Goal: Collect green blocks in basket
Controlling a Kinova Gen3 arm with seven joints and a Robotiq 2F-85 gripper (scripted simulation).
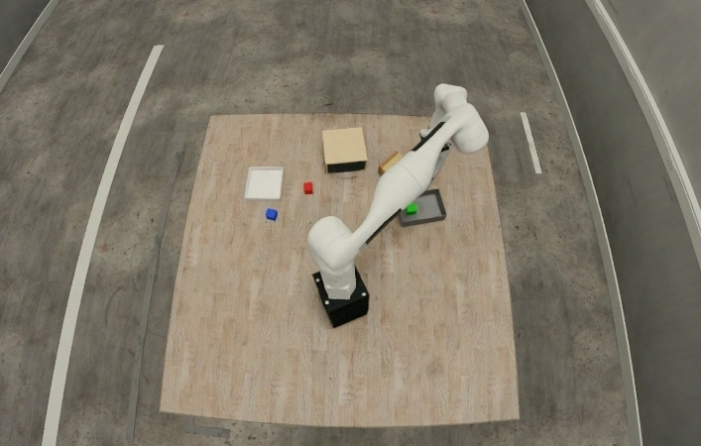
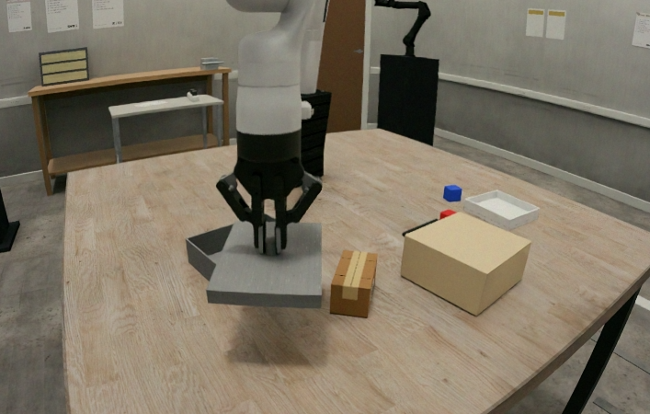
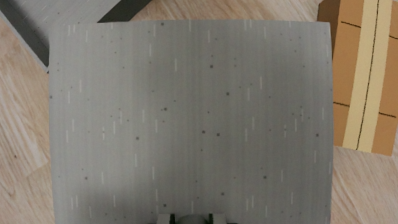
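We see one green block [image 1: 411, 209] inside the open metal box [image 1: 424, 221] [image 2: 199, 256] [image 3: 125, 11], at the side nearer the bench's middle; the arm's link covers part of that side from above. The box sits toward the right edge of the bench [image 1: 341, 377] [image 2: 162, 334], in its far half.

Our gripper [image 2: 270, 244] [image 3: 191, 219] has its fingers drawn in narrow, gripping the grey lid [image 2: 265, 282] [image 3: 190, 120] at the knob on its top. We have the lid about level in the air near the far right corner, with its shadow on the wood below.

A taped cardboard box [image 1: 390, 164] [image 2: 352, 282] [image 3: 367, 75] rests between the metal box and the far edge. Farther left, near the middle of the far edge, stands the light wooden cabinet [image 1: 344, 147] [image 2: 465, 262]; we cannot tell whether its drawer is fully shut.

The red block [image 1: 308, 187] [image 2: 447, 213] lies between the cabinet and the white basket [image 1: 264, 183] [image 2: 502, 208], which is toward the left edge in the far half. The blue block [image 1: 271, 214] [image 2: 452, 192] lies just beside the basket, on its near-edge side. Our black base [image 1: 361, 310] [image 2: 315, 136] stands well inside all four corners.
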